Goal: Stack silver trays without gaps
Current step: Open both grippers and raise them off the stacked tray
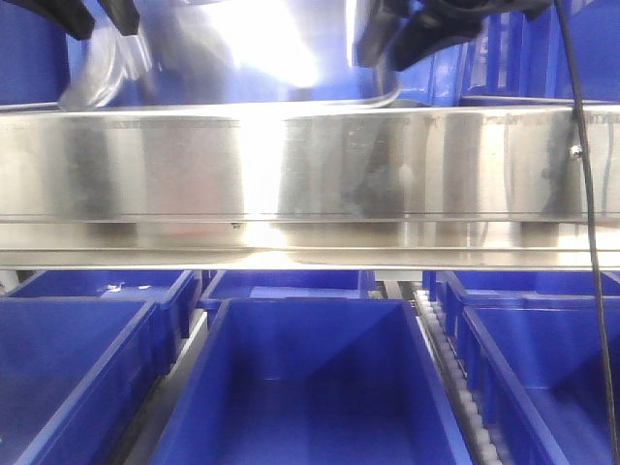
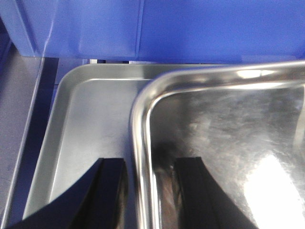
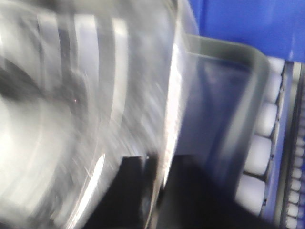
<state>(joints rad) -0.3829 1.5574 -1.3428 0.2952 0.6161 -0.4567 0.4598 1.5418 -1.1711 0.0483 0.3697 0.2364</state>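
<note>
Fingers of your left gripper (image 2: 150, 162) straddle the rim of the upper tray (image 2: 228, 124), one inside and one outside, not closed on it. Your right gripper (image 3: 159, 160) pinches the same tray's opposite rim, though that view is blurred. The upper tray overlaps the lower tray (image 2: 81, 119), shifted off its corner; whether they touch is unclear.
</note>
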